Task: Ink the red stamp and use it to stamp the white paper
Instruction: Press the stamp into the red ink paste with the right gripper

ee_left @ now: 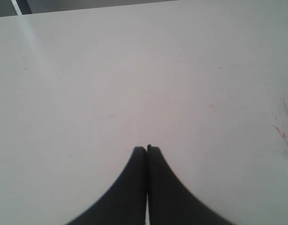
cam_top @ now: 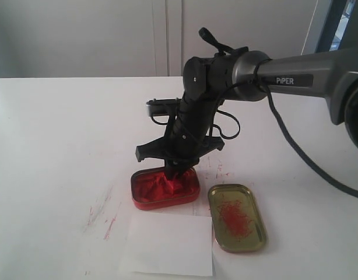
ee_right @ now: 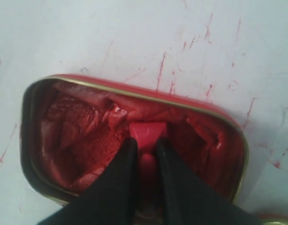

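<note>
Here the right gripper [cam_top: 176, 171] points down into the red tin [cam_top: 167, 203] of ink paste, near the middle of the white table [cam_top: 51, 146]; its black fingers [ee_right: 120, 178] are clamped on the handle of the red stamp [ee_right: 147, 131], one on each side; the stamp's square base sits against the rumpled red paste inside the tin, close to the tin's long rim [ee_right: 134, 91], though whether it presses in or only touches I cannot tell. In the exterior view the stamp itself is hard to make out against the red paste and the dark fingers.

Just beside the tin, toward the right of the exterior view, lies the open lid [cam_top: 249, 204], brass-coloured inside and marked with a patch of red scribbles; tin and lid are close but not touching. The white paper [cam_top: 167, 245] lies flat on the table in front of the tin, its far edge just beside the tin's wall and its right edge near the lid. Red smears [cam_top: 109, 224] streak the tabletop to the left of the paper, and more show beyond the tin.

The left gripper [ee_left: 147, 149] has its two dark fingers pressed together with nothing between them, over bare table; a few red streaks [ee_left: 284, 126] show at one edge of that view.
</note>
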Controlling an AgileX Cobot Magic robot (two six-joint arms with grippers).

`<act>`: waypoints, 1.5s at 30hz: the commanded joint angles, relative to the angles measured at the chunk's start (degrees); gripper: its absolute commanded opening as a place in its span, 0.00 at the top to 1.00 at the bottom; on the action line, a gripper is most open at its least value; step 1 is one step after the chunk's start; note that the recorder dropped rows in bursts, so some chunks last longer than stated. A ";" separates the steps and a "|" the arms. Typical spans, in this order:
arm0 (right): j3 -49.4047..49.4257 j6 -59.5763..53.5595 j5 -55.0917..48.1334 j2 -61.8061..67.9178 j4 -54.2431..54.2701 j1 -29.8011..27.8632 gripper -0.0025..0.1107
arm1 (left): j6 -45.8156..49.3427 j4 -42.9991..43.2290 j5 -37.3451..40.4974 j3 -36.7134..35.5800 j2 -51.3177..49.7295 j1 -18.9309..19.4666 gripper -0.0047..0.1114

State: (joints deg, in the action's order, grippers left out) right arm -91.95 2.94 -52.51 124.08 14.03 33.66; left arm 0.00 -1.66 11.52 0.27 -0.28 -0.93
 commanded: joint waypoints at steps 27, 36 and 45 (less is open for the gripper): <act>1.30 0.23 0.31 -5.81 -2.27 -0.05 0.98 | 0.00 -0.07 0.04 -0.27 0.28 -0.32 0.96; 1.30 0.23 0.31 -5.81 -2.27 -0.05 0.98 | 0.00 -0.07 0.04 -0.27 0.28 -0.32 0.96; 1.30 0.23 0.18 -5.80 -2.27 -0.05 0.98 | 0.00 -0.07 0.04 -0.27 0.28 -0.32 0.96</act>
State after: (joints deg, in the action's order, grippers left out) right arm -90.73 2.94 -52.29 119.23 11.72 33.66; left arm 0.00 -1.66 11.52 0.27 -0.28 -0.93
